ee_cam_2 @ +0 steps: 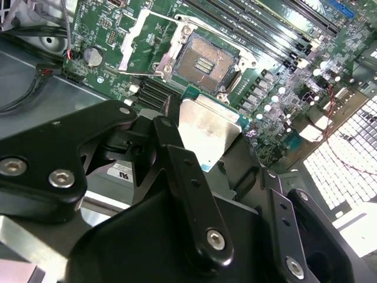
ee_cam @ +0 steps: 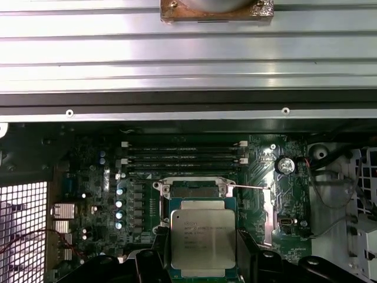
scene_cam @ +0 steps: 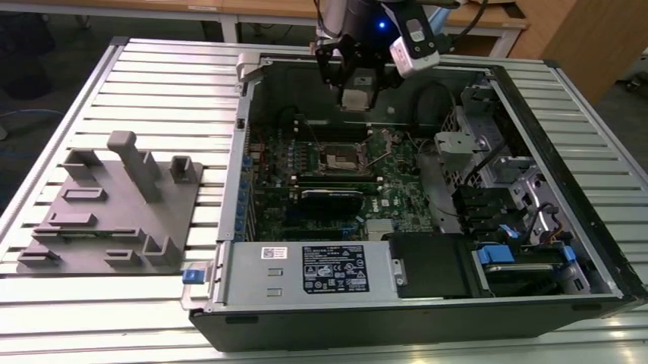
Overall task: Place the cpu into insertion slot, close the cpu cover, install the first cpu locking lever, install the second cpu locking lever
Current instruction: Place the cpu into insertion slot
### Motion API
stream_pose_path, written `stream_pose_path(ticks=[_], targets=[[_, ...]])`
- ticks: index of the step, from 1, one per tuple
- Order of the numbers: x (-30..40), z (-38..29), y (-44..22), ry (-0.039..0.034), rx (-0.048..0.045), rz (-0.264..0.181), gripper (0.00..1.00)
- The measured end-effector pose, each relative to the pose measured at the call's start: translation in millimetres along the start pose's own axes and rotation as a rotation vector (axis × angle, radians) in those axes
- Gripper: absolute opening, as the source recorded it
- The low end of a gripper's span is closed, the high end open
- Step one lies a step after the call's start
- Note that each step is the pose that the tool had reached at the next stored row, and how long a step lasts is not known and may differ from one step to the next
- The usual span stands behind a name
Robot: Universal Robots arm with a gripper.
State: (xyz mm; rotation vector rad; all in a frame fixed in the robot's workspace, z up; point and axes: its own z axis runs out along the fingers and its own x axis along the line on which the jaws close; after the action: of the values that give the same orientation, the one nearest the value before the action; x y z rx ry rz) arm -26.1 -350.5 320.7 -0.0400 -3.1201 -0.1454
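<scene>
Jaws: closed on the cpu (ee_cam_2: 209,127), gripping two opposite edges, with its metal top showing in the first wrist view. You hold it in the air inside the open computer case (scene_cam: 405,326), over the part of the green board (scene_cam: 395,189) nearest the table's (scene_cam: 152,76) far edge.

Not seated: the insertion slot (ee_cam_2: 206,63) lies bare below, contacts exposed, just beyond the chip in the second wrist view. The cpu cover (ee_cam_2: 132,41) stands swung up off the slot. A thin lever wire (ee_cam: 253,187) sits loose beside it.

Judgement: step one is in progress; cover and both levers are not yet done.

A grey fixture plate (scene_cam: 111,212) lies idle toward the table's edge on the exterior view's left.
</scene>
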Motion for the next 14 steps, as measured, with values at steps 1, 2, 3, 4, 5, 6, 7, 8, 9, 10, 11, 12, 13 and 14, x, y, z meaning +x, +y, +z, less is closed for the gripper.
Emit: stream_pose_path(ticks=[1,2,3,4,5,6,7,8,9,10,11,12,13,14], targets=[[0.2,1.2,-0.1,-0.0005,-0.0001,0.0,0.54],[0.4,2.6,-0.2,-0.0013,-0.0001,0.0,0.54],[0.7,4.2,-0.4,-0.0025,-0.0001,0.0,0.54],[1.0,5.8,-0.6,-0.0041,-0.0001,0.0,0.54],[1.3,7.3,-0.7,-0.0063,-0.0001,-0.001,0.54],[1.6,8.4,-0.8,-0.0095,-0.0003,-0.001,0.54],[2.0,9.4,-0.9,-0.0134,-0.0007,-0.001,0.54],[2.3,10.4,-1.0,-0.0177,-0.001,-0.002,0.54],[2.7,11.4,-1.1,-0.0218,-0.0011,-0.002,0.54],[3.1,12.5,-1.3,-0.0258,-0.0012,-0.003,0.54],[3.5,13.5,-1.4,-0.0298,-0.0012,-0.004,0.54],[3.9,14.3,-1.4,-0.0327,-0.0013,-0.004,0.54],[4.1,15.0,-1.5,-0.0343,-0.0014,-0.004,0.54],[4.3,15.9,-1.6,-0.0356,-0.0013,-0.004,0.54]])
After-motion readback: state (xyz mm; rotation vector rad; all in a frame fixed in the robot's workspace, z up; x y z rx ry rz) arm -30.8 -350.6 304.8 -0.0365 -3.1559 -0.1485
